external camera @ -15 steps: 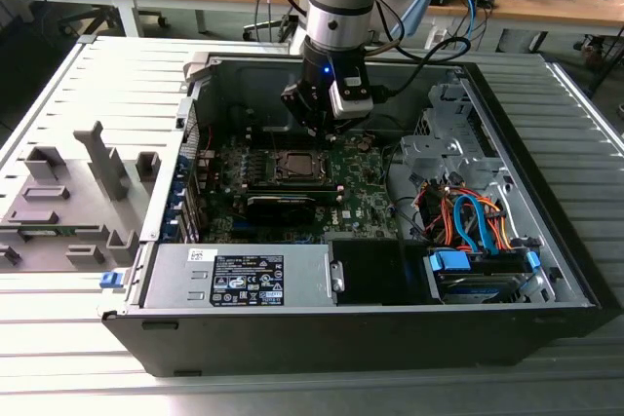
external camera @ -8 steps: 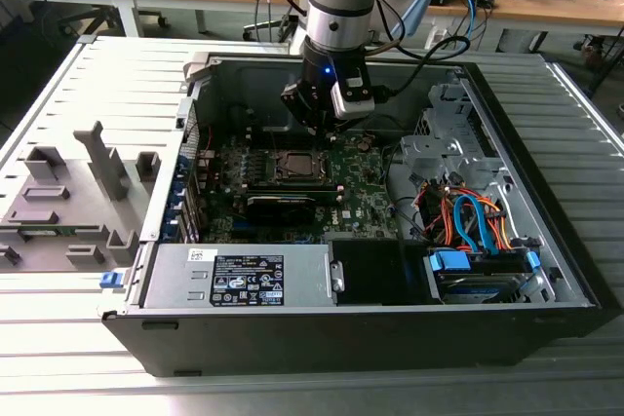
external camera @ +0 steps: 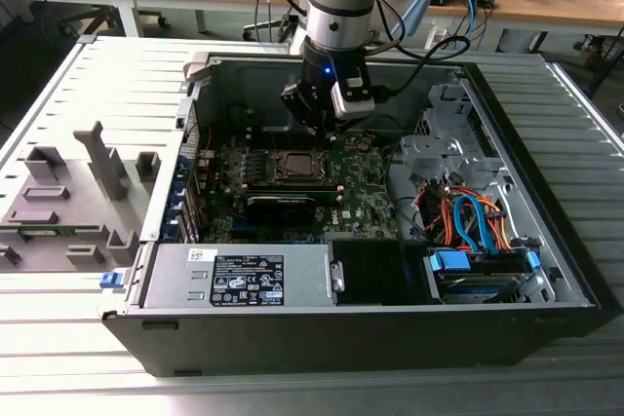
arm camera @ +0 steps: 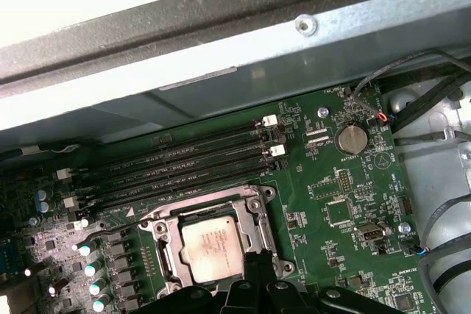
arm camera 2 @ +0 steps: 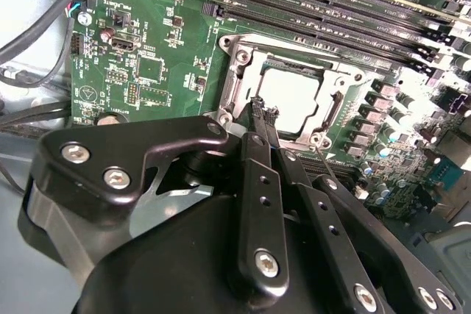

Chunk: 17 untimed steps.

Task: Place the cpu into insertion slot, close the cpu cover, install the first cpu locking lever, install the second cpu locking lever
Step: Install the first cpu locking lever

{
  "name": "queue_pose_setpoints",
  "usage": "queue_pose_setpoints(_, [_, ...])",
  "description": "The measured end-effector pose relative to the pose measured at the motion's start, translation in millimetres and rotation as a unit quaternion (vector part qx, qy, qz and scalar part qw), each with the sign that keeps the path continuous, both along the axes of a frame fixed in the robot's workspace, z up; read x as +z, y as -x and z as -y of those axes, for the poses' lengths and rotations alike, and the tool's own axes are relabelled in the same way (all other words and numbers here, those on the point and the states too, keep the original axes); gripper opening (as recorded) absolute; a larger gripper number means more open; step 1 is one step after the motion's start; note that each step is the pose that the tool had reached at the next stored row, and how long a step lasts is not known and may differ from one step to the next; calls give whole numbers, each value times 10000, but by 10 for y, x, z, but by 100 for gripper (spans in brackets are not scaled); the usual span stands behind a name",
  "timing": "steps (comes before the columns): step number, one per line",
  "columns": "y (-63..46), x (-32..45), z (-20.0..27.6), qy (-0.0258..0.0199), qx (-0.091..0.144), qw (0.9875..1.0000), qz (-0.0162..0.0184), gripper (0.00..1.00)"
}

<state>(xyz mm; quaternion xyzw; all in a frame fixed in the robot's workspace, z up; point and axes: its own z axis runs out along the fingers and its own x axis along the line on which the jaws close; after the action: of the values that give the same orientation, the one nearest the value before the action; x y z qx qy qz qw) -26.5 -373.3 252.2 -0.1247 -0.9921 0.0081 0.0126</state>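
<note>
CPU seated and cover down; hand poised at the socket edge for lever work.

In both wrist views the cpu (arm camera: 211, 248) lies flat in the insertion slot (arm camera 2: 327, 129), framed by the cpu cover (arm camera: 254, 215), which appears closed over it, near the middle of the motherboard (external camera: 366, 204). The hand (arm camera 2: 274, 134) hangs just over the socket's edge, fingers (arm camera 2: 263, 124) drawn narrow, nearly together, and holding nothing. Judged step: the first locking lever. That calls for catching the thin wire lever at the socket side and pressing it under its hook.
</note>
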Motion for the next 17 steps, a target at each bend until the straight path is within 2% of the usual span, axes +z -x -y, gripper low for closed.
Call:
queue_pose_setpoints(6, [0, 0, 0, 0, 0, 10000, 0, 11])
queue_pose_setpoints(7, [1, 0, 0, -8, 0, 10000, 0, 11])
queue_pose_setpoints(9, [0, 0, 0, -88, 1, 10000, 0, 11])
queue_pose_setpoints(11, [1, 0, 0, -119, 0, 9999, 0, 11])
queue_pose_setpoints(17, [0, 0, 0, -131, 1, 9999, 0, 11])
